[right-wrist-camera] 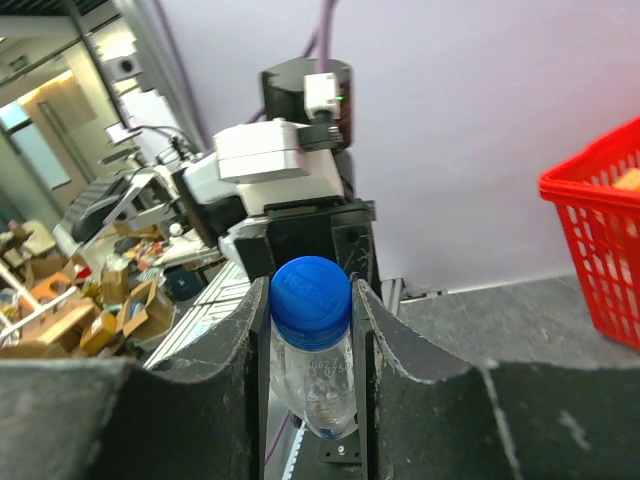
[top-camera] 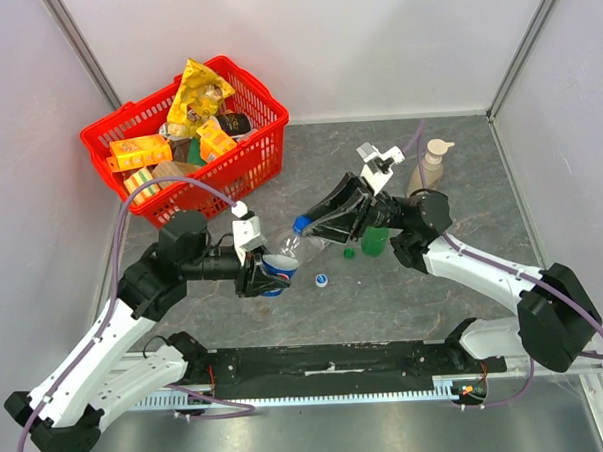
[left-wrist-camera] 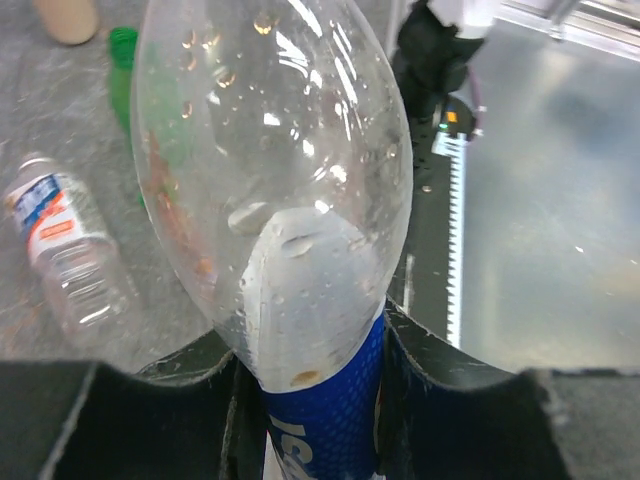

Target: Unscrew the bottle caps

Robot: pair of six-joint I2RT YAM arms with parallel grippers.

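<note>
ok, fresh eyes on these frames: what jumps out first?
The cola bottle spans both arms mid-table: the left gripper is shut on its blue-labelled body and the right gripper on its blue cap. At back left stands a red basket piled with snack packs. A loose blue cap and a green cap lie on the table just right of the bottle.

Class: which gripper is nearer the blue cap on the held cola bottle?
Right. The right gripper clamps that blue cap; the left gripper grips the bottle at its labelled far end.
</note>
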